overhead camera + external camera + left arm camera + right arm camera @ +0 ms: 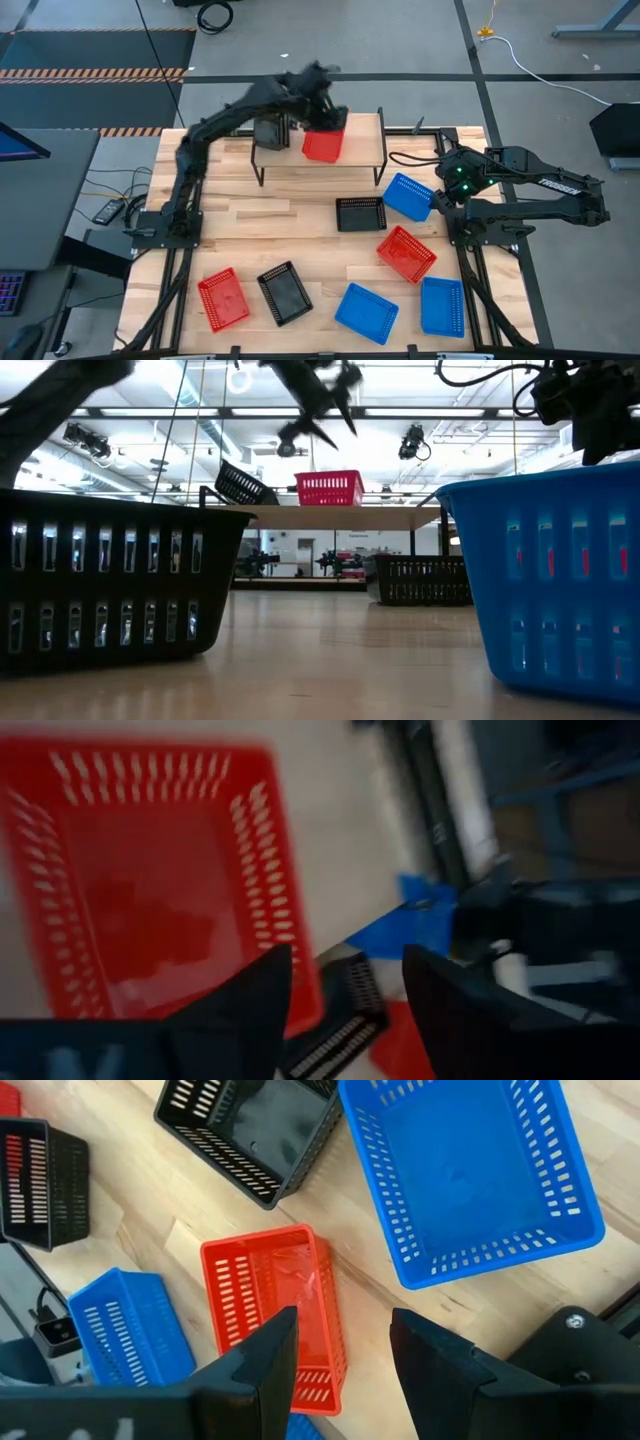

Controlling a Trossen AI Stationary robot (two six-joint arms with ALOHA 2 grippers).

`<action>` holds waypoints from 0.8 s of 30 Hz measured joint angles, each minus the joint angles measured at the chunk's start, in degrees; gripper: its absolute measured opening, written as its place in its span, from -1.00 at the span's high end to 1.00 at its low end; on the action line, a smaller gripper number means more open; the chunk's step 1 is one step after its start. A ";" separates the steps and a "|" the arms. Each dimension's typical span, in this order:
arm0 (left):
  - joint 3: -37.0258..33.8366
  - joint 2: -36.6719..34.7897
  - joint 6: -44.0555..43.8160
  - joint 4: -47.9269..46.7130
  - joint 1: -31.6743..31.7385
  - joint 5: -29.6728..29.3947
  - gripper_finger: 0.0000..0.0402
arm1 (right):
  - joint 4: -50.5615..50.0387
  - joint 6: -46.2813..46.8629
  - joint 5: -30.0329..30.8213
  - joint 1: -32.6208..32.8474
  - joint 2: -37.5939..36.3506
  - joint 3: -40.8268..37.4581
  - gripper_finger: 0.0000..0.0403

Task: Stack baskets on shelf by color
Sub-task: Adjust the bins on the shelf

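Note:
The shelf (360, 165) stands at the far middle of the table. A red basket (322, 145) sits flat on its top, also seen as the red basket (328, 487) in the low view. A black basket (243, 483) stands tilted at the shelf's left end. My left gripper (345, 1000) hovers open above the red basket's right end (270, 870), clear of it. Several more red, black and blue baskets lie on the table. My right gripper (340, 1350) waits open at the table's right side, above the right edge of the blue basket nearest the shelf.
On the table lie a black basket (360, 213), a blue one (408, 196), a red one (406, 253), two blue ones (442, 305) (366, 312), a black one (284, 292) and a red one (222, 298). The shelf's right end is bare wood.

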 joint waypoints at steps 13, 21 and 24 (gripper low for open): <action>-0.06 -15.41 12.26 -23.66 8.75 -24.96 0.03 | 0.18 2.89 1.62 -0.01 0.00 0.00 0.18; -9.69 -15.29 16.39 -25.54 13.27 -25.63 0.16 | 1.84 5.09 1.49 0.01 0.00 0.02 0.18; -14.24 -15.15 17.59 -25.52 14.80 -26.17 0.22 | 1.82 5.75 1.29 0.01 0.00 0.02 0.18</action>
